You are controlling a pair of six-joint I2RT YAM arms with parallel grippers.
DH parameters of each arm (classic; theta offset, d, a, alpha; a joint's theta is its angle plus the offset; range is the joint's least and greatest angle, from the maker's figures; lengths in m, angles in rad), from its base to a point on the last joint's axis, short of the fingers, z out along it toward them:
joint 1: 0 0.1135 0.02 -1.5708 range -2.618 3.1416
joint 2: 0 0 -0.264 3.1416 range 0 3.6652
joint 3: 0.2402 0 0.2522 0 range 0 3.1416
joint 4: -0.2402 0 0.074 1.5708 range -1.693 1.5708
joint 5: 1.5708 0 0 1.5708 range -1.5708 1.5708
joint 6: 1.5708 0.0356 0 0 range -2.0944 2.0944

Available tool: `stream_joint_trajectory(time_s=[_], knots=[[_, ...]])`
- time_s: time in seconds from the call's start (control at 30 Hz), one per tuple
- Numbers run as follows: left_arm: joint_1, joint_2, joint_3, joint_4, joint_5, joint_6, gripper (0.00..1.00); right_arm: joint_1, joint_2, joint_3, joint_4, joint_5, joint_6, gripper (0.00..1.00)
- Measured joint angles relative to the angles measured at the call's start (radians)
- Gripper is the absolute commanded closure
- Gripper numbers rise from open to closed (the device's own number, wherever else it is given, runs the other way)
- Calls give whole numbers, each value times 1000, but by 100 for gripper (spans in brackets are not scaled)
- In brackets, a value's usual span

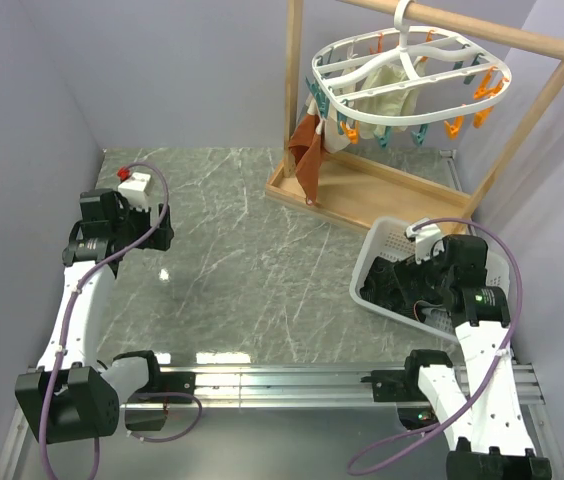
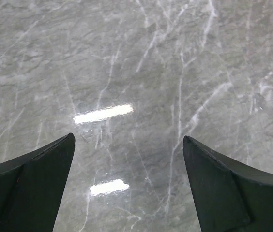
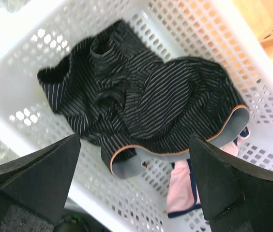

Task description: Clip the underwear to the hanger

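Note:
The underwear [image 3: 141, 96], black with light pinstripes and a grey waistband, lies crumpled in the white basket [image 3: 223, 53]. My right gripper [image 3: 134, 166] is open and empty, hovering just above the underwear's waistband. In the top view the right gripper [image 1: 394, 283] sits over the basket [image 1: 382, 243] and hides most of the underwear. The hanger [image 1: 407, 75], a white oval rack with orange and teal clips, hangs from the wooden rail at the back right. My left gripper [image 2: 129, 154] is open and empty above bare marble; in the top view the left gripper [image 1: 152, 232] is far left.
A pink cloth with navy trim [image 3: 185, 188] lies in the basket under the underwear. A rust-brown cloth [image 1: 307, 160] and a cream cloth [image 1: 387, 100] hang from the hanger. The wooden rail frame [image 1: 362, 185] has a tray base on the marble table [image 1: 242, 250]. Purple walls close both sides.

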Motion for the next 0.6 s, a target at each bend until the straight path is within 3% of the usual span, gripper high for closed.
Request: stream_joint_trajectory(time_s=[0.33, 0.6], knots=[[-1, 2, 22, -23, 80, 1, 1, -21, 52, 20, -87, 119, -66, 0], [-9, 5, 43, -34, 175, -7, 1, -286, 299, 106, -87, 116, -150, 0]])
